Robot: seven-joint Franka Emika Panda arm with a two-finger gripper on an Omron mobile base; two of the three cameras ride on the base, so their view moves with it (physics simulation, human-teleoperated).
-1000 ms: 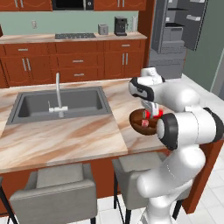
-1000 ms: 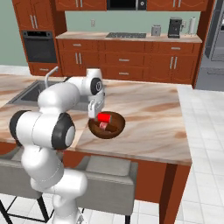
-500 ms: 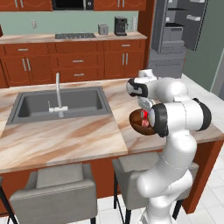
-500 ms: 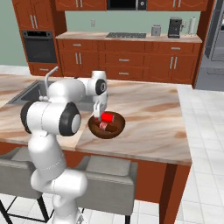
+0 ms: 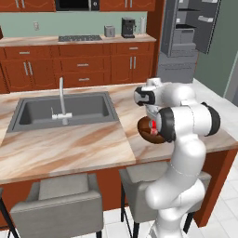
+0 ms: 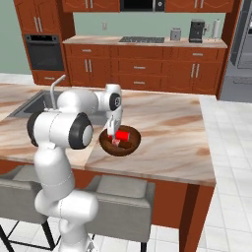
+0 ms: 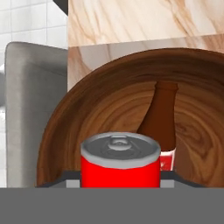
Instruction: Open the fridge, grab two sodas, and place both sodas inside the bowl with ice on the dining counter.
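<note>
The gripper (image 6: 114,139) hangs over the bowl (image 6: 131,146) on the worktop (image 6: 167,128), clenched on a red can (image 7: 120,165) held on its side (its silvery top faces the hand camera). A brown bottle (image 7: 159,122) lies inside the bowl. The fridge (image 5: 183,32) stands open behind.

Even, bright, flat light fills all three rendered pictures, with no glare and only faint shadow under the worktop (image 6: 162,123). Edges look slightly soft and blocky, without lens distortion.
</note>
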